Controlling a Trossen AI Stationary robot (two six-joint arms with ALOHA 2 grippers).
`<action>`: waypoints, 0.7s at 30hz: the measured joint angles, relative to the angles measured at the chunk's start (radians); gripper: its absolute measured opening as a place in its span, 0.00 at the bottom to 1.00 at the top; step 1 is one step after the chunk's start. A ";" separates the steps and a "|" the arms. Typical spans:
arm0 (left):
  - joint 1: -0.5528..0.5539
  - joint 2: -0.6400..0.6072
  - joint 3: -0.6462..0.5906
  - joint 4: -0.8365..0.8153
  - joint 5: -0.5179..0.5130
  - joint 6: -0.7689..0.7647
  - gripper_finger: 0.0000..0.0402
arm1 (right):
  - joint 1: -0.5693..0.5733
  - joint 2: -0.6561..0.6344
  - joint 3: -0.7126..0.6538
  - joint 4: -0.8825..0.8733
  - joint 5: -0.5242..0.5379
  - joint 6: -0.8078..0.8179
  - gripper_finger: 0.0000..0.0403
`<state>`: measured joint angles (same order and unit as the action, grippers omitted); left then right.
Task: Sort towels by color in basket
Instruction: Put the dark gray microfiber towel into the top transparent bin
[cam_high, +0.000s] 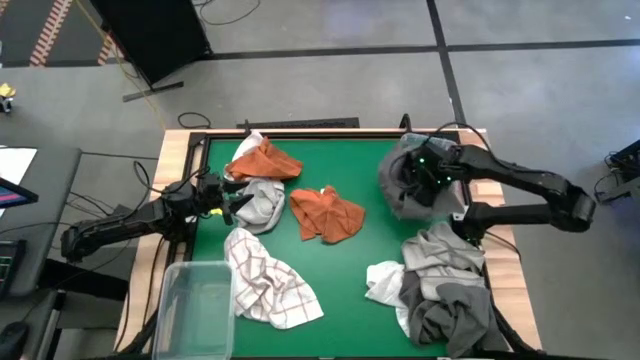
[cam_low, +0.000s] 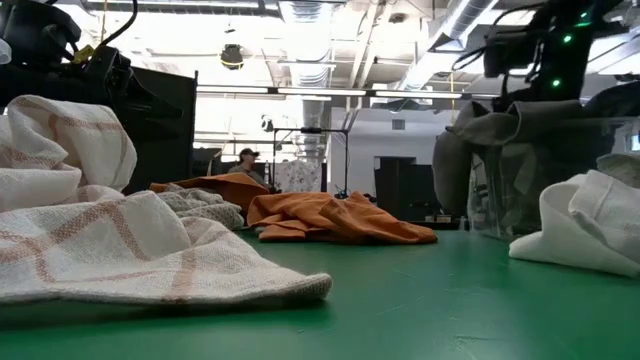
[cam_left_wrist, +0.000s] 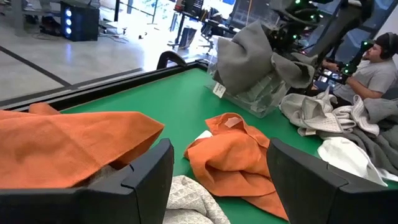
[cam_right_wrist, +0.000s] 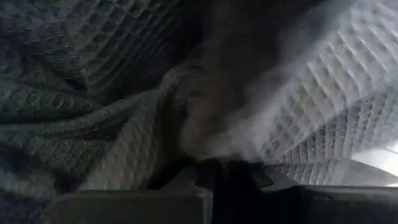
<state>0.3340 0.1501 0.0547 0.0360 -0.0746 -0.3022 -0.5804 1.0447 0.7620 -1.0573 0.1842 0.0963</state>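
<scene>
A dark grey waffle towel (cam_high: 398, 185) is draped over a clear basket (cam_left_wrist: 255, 99) at the table's far right. My right gripper (cam_right_wrist: 208, 180) stands over it, pointing steeply down, shut on the cloth. Two rust-orange towels (cam_high: 265, 160) (cam_high: 325, 213) lie mid-table, with a light grey one (cam_high: 262, 203) between them. A white checked towel (cam_high: 265, 282) lies near the front. My left gripper (cam_left_wrist: 217, 168) waits open at the table's left, level, just short of the light grey towel and touching nothing. My right gripper pinches a bunched fold of the dark grey towel (cam_right_wrist: 186, 134) between its two fingers, coming from above and pointing steeply down. The towel hangs below the fingers, and its lower parts (cam_low: 495, 150) drape over the clear basket's rim and walls. I cannot count the layers.
A second clear basket (cam_high: 195, 305) stands at the near left corner. A pile of grey and white towels (cam_high: 440, 290) fills the near right. Bare green table (cam_high: 350, 160) lies between the orange towels and the far right basket. A person (cam_left_wrist: 373, 68) sits beyond the table.
</scene>
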 joint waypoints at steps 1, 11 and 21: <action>0.000 0.000 0.000 0.000 0.000 0.001 0.61 | -0.002 0.025 0.000 0.000 -0.015 -0.003 0.13; 0.000 0.000 0.000 0.000 0.000 0.002 0.61 | -0.039 0.294 0.002 0.011 -0.124 -0.026 0.16; 0.000 0.000 0.000 0.000 0.000 0.002 0.61 | -0.046 0.351 0.057 -0.112 -0.129 0.003 0.55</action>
<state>0.3340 0.1501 0.0547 0.0360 -0.0746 -0.3000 -0.6262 1.3957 0.8195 -1.1691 0.0552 0.0991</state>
